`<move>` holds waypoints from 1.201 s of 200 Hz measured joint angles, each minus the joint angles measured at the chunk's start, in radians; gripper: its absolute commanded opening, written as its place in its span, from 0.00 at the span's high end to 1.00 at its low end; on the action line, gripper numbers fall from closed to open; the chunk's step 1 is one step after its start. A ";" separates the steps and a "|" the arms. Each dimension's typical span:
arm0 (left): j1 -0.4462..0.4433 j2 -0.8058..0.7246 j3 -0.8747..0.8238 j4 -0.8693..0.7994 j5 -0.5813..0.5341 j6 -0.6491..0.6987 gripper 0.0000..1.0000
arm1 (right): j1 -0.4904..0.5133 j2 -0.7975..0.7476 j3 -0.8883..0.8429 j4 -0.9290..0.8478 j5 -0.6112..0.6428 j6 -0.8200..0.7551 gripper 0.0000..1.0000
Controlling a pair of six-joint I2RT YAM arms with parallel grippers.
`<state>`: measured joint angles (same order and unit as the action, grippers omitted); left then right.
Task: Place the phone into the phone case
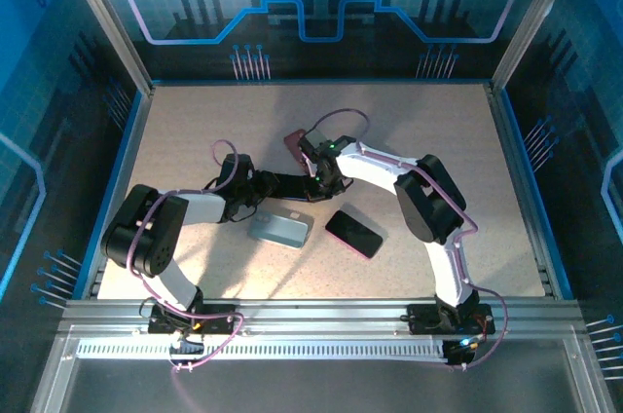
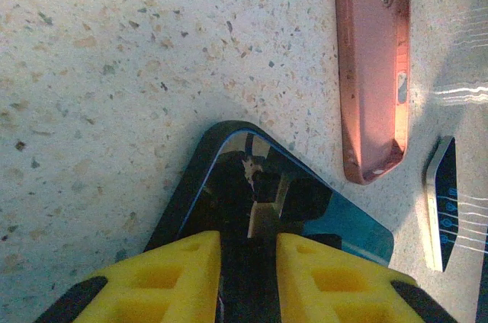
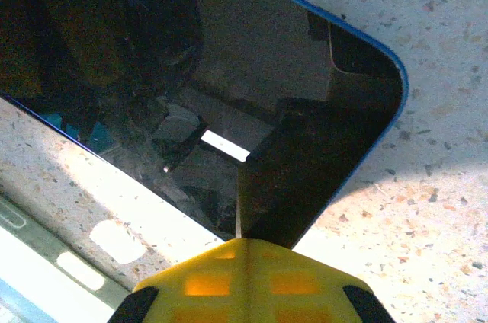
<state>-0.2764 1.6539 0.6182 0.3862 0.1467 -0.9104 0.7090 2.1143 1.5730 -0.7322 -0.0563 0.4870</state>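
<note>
The black glass phone with a blue rim is in the middle of the speckled stone-look table, right between the two arms. The left gripper is part open over one end of it. Both yellow fingers are over the glass, and the phone's far corner sticks out in front of them.

The right gripper comes at the phone from the other end. Its two yellow fingers are almost closed. Their tip sits over the phone's long edge, near a round corner. I cannot tell if it touches the glass.

The pink rubbery phone case lies flat on the table, near the phone but not touching it. Its camera holes are at the far end. From above, the case is just behind the right gripper, and the end of that arm hangs partly over it.

A thin dark slab with a shiny edge lies just beside the case. Closer to the arm bases are a grey-blue flat rectangle and a black phone with a pink rim, side by side but apart.
</note>
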 measured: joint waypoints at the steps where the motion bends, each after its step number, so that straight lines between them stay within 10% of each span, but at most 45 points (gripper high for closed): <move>1: 0.000 0.000 0.000 0.000 0.000 0.000 0.74 | 0.000 0.000 0.000 0.000 0.000 0.000 1.00; 240: 0.000 0.007 0.032 -0.063 -0.001 0.010 0.75 | -0.003 -0.002 0.016 -0.024 -0.023 -0.021 1.00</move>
<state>-0.2764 1.6608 0.6506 0.3233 0.1459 -0.9005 0.7055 2.1120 1.5887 -0.7559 -0.0795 0.4660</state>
